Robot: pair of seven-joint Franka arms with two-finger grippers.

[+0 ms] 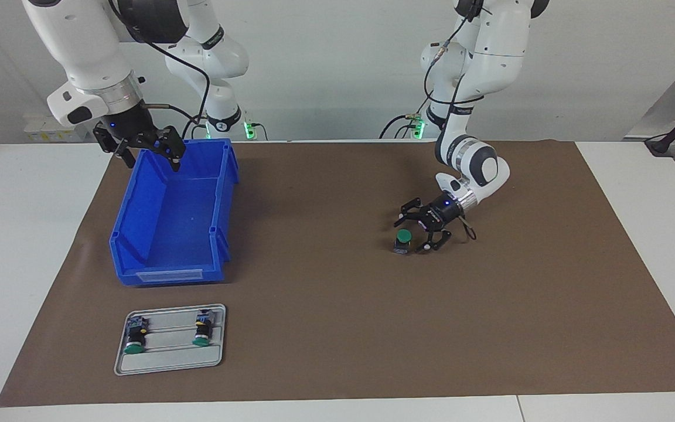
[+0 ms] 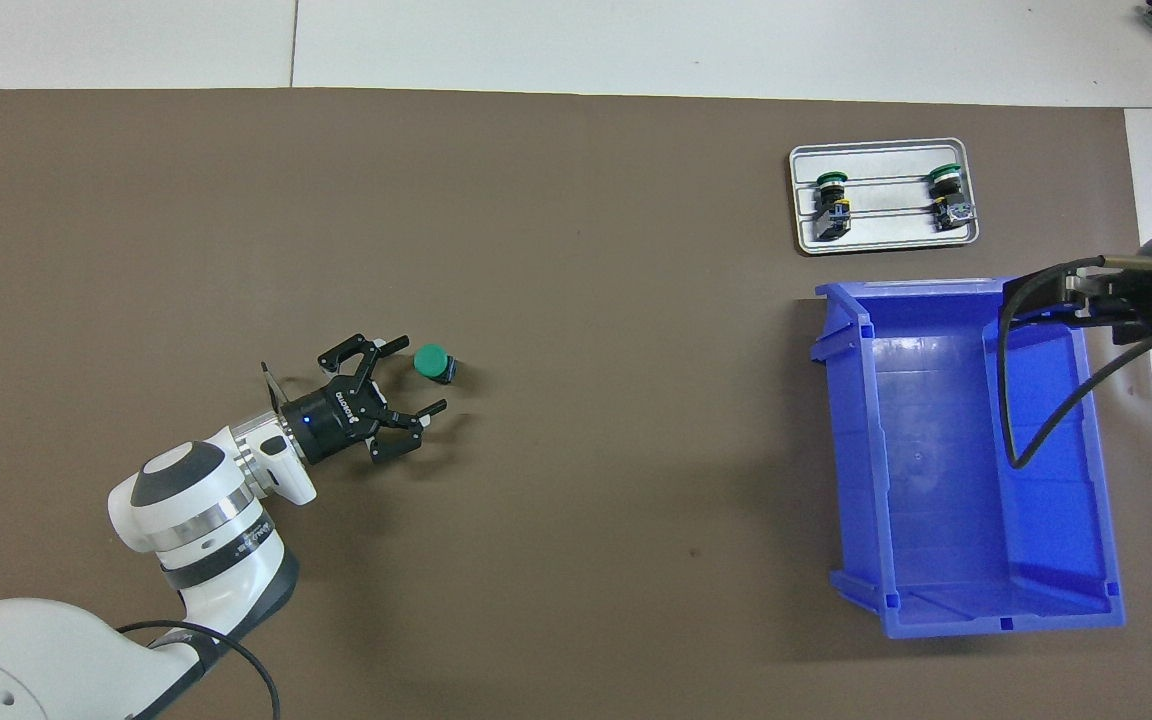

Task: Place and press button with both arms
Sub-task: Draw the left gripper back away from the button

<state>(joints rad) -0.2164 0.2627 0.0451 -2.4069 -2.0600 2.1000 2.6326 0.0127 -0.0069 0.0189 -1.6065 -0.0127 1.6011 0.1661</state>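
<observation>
A button [image 1: 403, 239] [image 2: 431, 362] stands upright on the brown mat [image 1: 326, 328], green cap up, toward the left arm's end of the table. My left gripper [image 1: 416, 231] [image 2: 422, 376] is low over the mat and open. Its fingertips are just short of the button, and no finger presses on it. My right gripper [image 1: 151, 156] [image 2: 1101, 295] hangs open over the corner of the blue bin [image 1: 138, 217] farthest from the robots, holding nothing.
The blue bin [image 2: 1096, 500] has nothing in it. A grey tray [image 1: 170, 366] [image 2: 881, 245] lies farther from the robots than the bin. On it lie two more green-capped buttons [image 1: 134, 340] [image 1: 201, 334] on their sides.
</observation>
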